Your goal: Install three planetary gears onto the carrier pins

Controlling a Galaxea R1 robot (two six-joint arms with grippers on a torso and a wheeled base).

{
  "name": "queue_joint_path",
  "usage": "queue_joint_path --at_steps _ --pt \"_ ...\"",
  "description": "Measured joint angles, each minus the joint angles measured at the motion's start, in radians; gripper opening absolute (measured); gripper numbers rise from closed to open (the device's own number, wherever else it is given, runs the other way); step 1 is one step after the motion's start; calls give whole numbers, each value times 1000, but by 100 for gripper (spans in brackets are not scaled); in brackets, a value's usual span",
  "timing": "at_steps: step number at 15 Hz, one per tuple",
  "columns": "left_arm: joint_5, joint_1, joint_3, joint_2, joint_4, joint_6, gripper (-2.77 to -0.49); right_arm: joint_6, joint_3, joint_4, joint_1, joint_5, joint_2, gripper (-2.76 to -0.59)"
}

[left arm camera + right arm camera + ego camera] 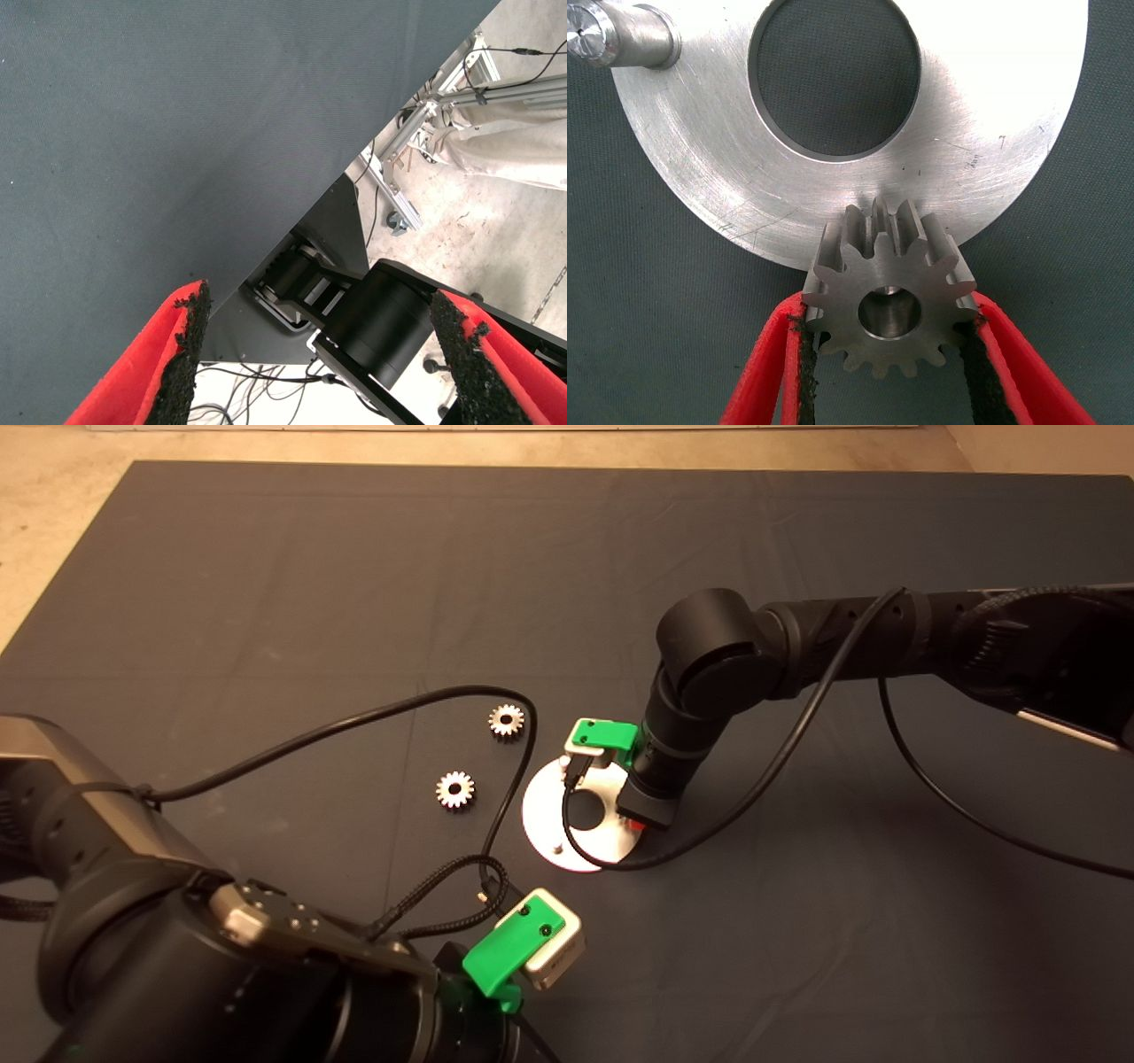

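My right gripper (pixel 640 824) hangs over the near right rim of the pale carrier disc (pixel 542 815), shut on one planetary gear (pixel 890 297) by its toothed sides. The gear sits at the disc's edge (pixel 992 115), bore facing the camera; whether a pin is inside it I cannot tell. One carrier pin (pixel 620 35) stands bare, and in the head view a carrier pin (pixel 557 849) shows near the disc's front. Two more planetary gears, one (pixel 506 720) and another (pixel 454 789), lie flat on the mat left of the disc. My left gripper (pixel 323 354) waits open at the lower left.
A black cable (pixel 354 722) from the left arm curves across the mat past both loose gears. The right arm's cable (pixel 576 828) loops over the disc's centre hole. Beyond the mat's edge (pixel 354 168), the left wrist view shows the robot's base and an aluminium frame (pixel 416 115) on the floor.
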Motion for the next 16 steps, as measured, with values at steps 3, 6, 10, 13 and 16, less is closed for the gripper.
queue_joint_path --at_steps 3,6,10,13,16 --pt "0 0 0 0 0 0 -153 0 -3 0 0 1 1 -240" --pt "0 0 0 0 0 0 -153 0 -3 0 0 2 1 -232" --pt "0 0 0 0 0 0 -153 -3 -5 -1 -1 9 1 -220" --pt "0 0 0 0 0 0 -153 -4 -6 -1 -1 14 4 -200" --pt "0 0 0 0 0 0 -153 -3 -3 -1 0 18 1 -183"
